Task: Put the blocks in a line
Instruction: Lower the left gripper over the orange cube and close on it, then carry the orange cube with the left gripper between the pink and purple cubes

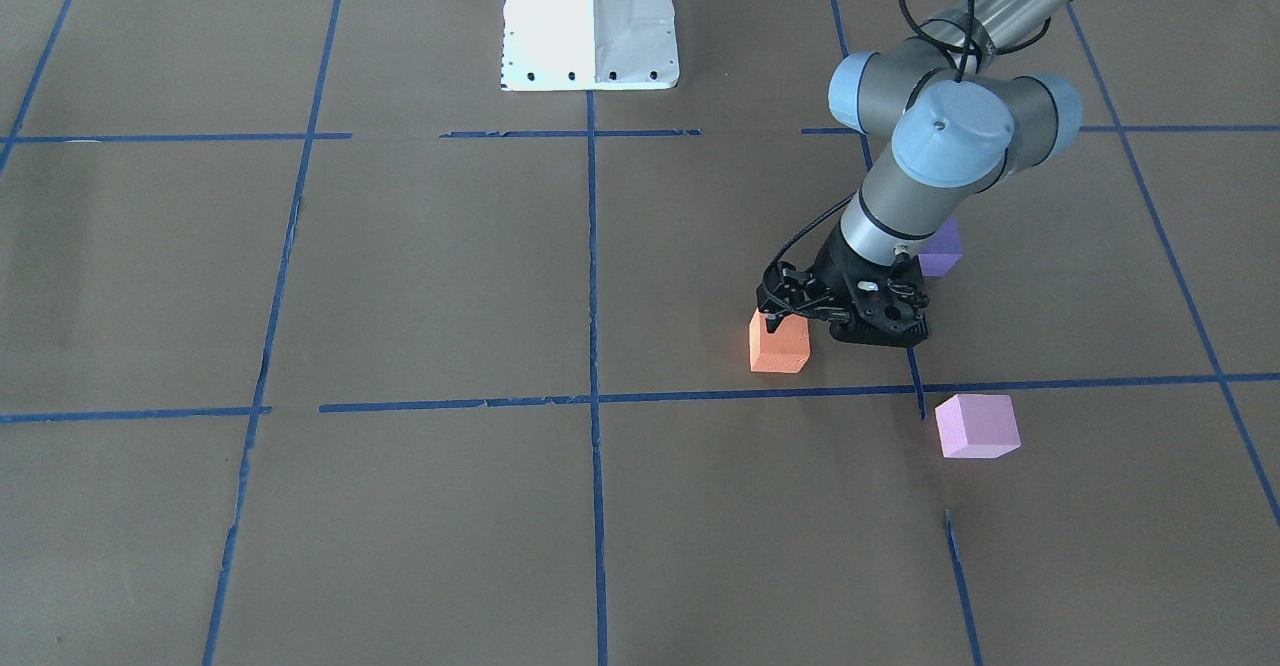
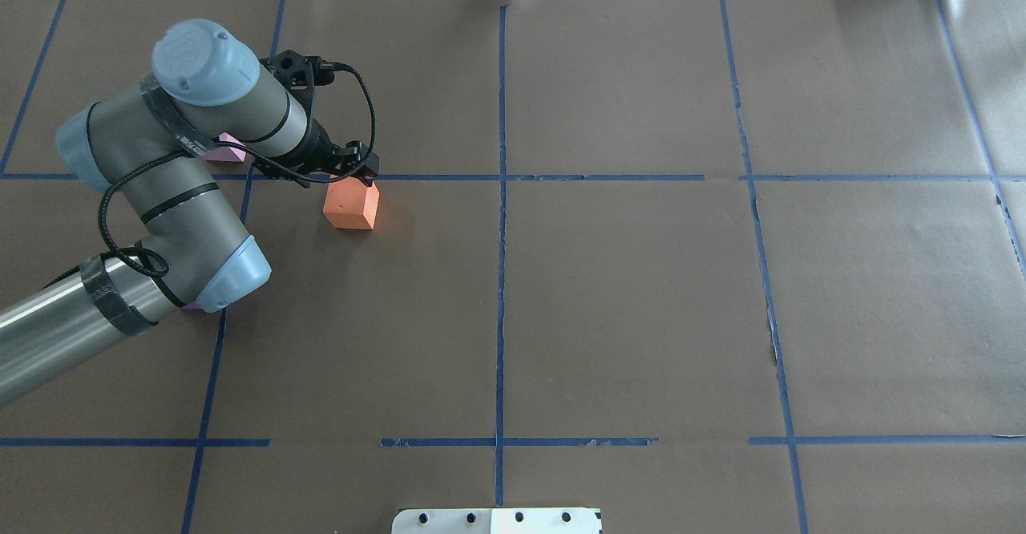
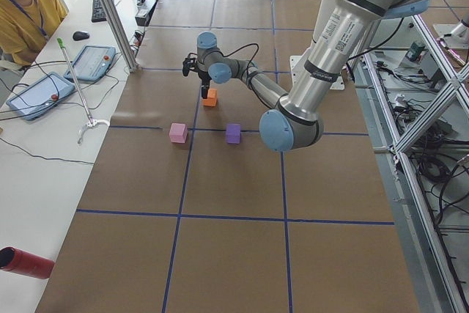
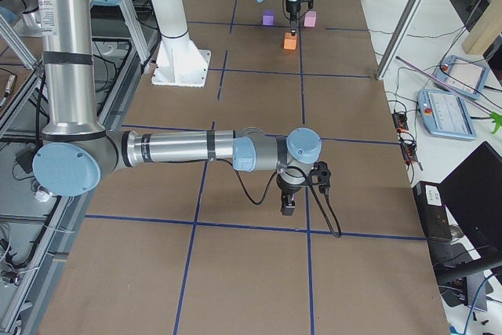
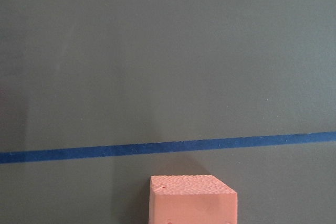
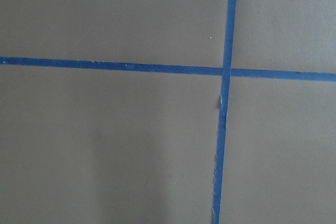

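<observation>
**Left gripper poised at the orange block**

Right of centre in the front view, the left gripper [image 1: 783, 318] hangs with its fingertips at the top of the orange block [image 1: 780, 348]. The jaws do not clasp it. The purple block [image 1: 942, 246] lies up and right of it, and the pink block [image 1: 977, 426] lower right. The overhead view largely hides both. The right gripper [image 4: 288, 205] is well apart, its opening unreadable.

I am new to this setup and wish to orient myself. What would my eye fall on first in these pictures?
First, the left gripper down at the orange block, right of centre in the front-facing view. Then the pink block, alone across the blue tape line, and the violet block, half hidden behind the arm.
</observation>
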`<control>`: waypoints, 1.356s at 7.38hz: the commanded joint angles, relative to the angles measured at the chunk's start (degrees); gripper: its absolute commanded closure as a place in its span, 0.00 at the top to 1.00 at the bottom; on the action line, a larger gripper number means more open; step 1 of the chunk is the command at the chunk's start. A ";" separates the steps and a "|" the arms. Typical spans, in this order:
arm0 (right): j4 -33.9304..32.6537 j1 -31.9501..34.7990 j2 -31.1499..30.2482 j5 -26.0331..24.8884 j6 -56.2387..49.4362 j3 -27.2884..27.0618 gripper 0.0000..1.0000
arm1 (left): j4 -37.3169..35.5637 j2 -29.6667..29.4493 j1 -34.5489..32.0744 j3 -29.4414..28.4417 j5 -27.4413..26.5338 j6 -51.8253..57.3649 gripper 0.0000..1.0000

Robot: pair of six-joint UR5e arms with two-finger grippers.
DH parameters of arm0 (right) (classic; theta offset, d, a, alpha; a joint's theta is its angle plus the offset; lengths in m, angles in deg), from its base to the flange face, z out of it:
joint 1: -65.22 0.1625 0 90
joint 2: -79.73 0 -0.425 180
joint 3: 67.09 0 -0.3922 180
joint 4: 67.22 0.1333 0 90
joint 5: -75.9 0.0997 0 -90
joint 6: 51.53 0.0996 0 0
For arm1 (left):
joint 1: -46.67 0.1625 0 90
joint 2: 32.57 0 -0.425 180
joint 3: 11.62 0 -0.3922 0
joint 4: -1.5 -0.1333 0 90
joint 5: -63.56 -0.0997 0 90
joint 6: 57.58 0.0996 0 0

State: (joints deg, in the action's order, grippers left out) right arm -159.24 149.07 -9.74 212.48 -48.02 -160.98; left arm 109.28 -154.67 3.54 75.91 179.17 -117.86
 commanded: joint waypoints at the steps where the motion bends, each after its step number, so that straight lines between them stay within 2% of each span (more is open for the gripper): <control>1: 0.00 0.00 0.00 0.00 0.00 0.02 1.00 | 0.16 -1.55 1.73 -2.54 -3.02 -1.85 0.99; 2: 0.00 0.00 0.00 0.00 0.00 -0.06 1.00 | 0.25 -1.47 3.04 -4.37 -3.03 -2.64 0.99; 3: 0.00 0.00 0.00 0.00 0.00 0.02 1.00 | 0.33 -1.47 3.14 -4.83 -2.94 -2.47 0.76; 4: 0.00 0.00 0.00 0.00 0.00 -0.06 1.00 | 0.07 -1.55 3.05 -4.83 -2.50 -2.30 0.43; 5: 0.00 0.00 0.00 0.00 0.00 0.02 1.00 | -0.10 -1.56 3.05 -4.74 -2.33 -2.30 0.33; 6: 0.00 0.00 0.00 0.00 0.00 -0.06 1.00 | -0.28 -1.38 2.53 -4.31 -1.28 -2.21 0.30; 7: 0.00 0.00 0.00 0.00 0.00 -0.06 1.00 | -0.28 -0.34 -0.44 -2.39 4.56 -1.08 0.30; 8: 0.00 0.00 0.00 0.00 0.00 -0.06 1.00 | -0.37 3.68 -3.34 1.37 7.40 1.02 0.30; 10: 0.00 0.00 0.00 0.00 0.00 0.02 1.00 | -0.37 10.81 -8.79 2.90 7.52 8.12 0.30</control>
State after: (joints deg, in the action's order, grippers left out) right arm -159.24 149.07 -9.74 212.48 -48.01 -161.01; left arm 108.96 -147.97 -1.78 77.83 186.07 -113.99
